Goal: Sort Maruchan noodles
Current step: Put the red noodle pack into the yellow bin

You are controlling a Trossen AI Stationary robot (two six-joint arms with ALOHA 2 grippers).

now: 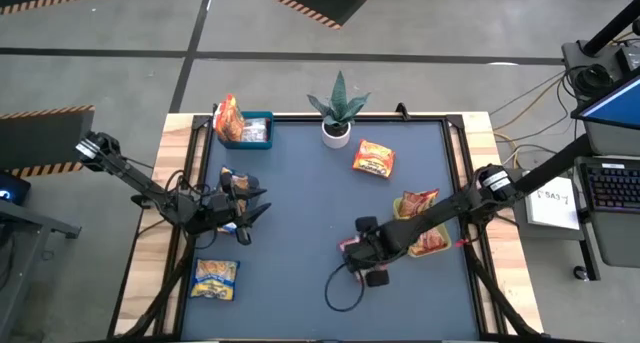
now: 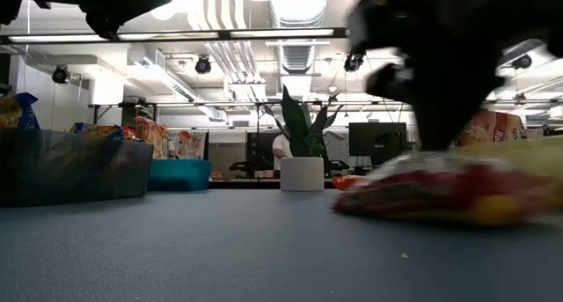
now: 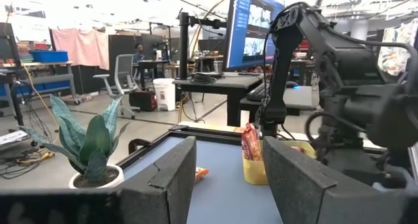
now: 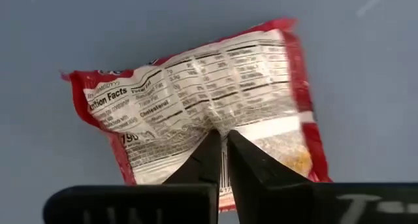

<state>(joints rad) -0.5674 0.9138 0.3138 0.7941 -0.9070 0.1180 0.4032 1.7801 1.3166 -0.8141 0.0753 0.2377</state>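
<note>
Blue-grey table, red-and-white packet, label-side up

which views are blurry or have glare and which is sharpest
Low view: the packet close to the lens and the right gripper above it are blurred, while the potted plant farther off is sharper and the ceiling lights glare white. Right wrist view: sharpest, the nutrition print on the red-and-white packet is readable. Left wrist view: the near fingers are soft.
</note>
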